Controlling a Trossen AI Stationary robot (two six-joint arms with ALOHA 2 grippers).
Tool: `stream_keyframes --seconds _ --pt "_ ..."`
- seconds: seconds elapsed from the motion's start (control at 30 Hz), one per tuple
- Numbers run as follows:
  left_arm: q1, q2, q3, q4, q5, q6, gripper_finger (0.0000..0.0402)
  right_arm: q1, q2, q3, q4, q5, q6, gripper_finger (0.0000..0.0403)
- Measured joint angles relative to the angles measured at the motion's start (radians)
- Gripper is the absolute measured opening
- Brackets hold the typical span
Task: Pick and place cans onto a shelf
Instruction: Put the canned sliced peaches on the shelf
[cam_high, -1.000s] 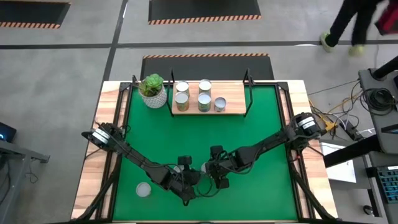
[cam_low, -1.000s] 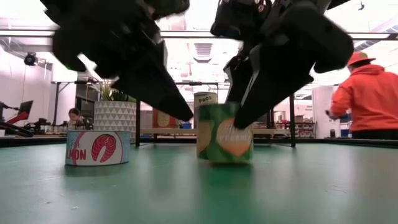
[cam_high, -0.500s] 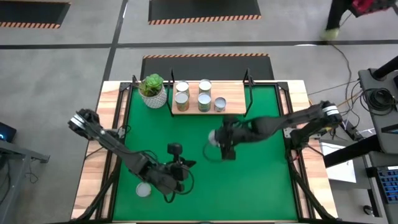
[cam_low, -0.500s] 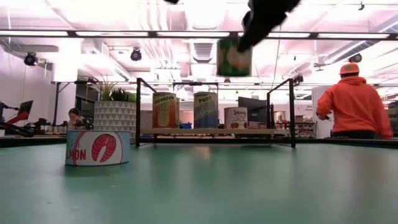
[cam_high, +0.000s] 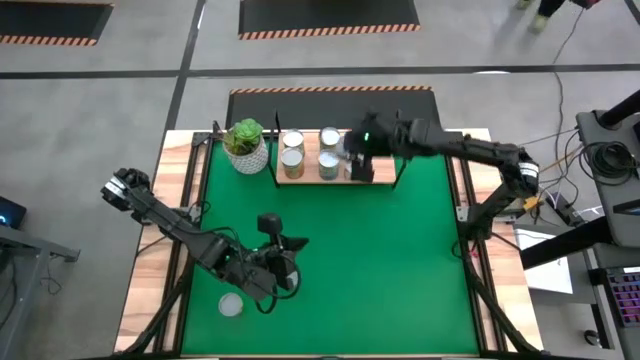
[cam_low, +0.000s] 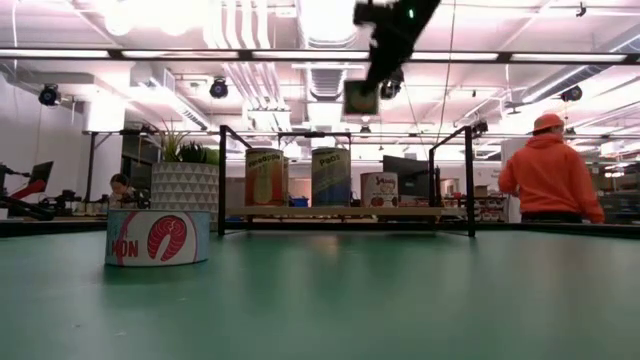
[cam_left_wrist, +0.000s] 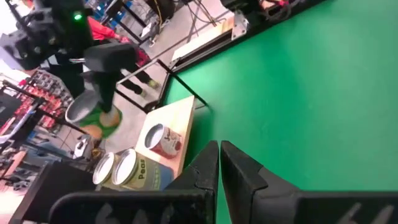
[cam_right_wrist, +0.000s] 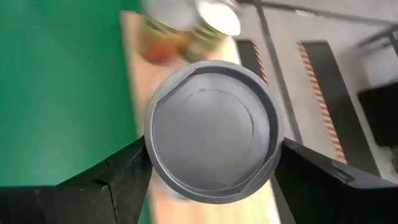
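1. The worktop has a green mat with wooden edges; both dark arms reach in over it.
2. The shelf (a light-wood board with thin black posts) stands at the far middle of the mat, just beside a white pot holding a green plant.
3. The right arm stretches from the worktop's right side across to the shelf; its pincer hangs above the shelf's right part, grasping a can with a green label by its sides, the jaws spread wide around it. In the low view this can is in the air, well above the board. The right wrist view shows its grey round top between the two fingers, with the board and other cans below.
4. The left arm is held well up over the near-left mat; its pincer is clenched with nothing in it, the fingers pressed together.
5. Five cans stand upright on the board in the high view: two pairs side by side, left of the held can, and a smaller one partly hidden by the right pincer.
6. A flat salmon can sits on the mat near the front-left corner, well apart from the shelf.
7. A person in orange stands in the room beyond.
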Motion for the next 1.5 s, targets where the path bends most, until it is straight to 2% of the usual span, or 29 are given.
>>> stream_keyframes --seconds 0.07,0.23,0.43,0.9,1.27,1.5 --pt "0.0 0.0 0.0 -0.017 -0.004 -0.003 0.0 -0.086 0.0 -0.003 0.001 -0.05 -0.028 0.0287" --pt "0.005 0.0 0.0 -0.025 -0.057 0.02 0.0 -0.293 0.0 -0.06 0.054 -0.292 -0.055 0.0288" --pt "0.025 0.0 0.0 -0.026 -0.062 0.043 0.0 -0.432 0.0 -0.184 0.208 -0.365 -0.088 0.0288" --pt "0.047 0.0 0.0 -0.026 -0.061 0.036 0.0 -0.436 0.001 -0.368 0.446 -0.395 -0.122 0.0288" --pt "0.047 0.001 0.0 -0.026 -0.061 0.035 0.0 -0.434 0.135 -0.37 0.475 -0.39 -0.115 0.0288" --pt "0.047 0.001 0.0 -0.027 -0.061 0.031 0.0 -0.434 0.154 -0.358 0.476 -0.394 -0.116 0.0292"
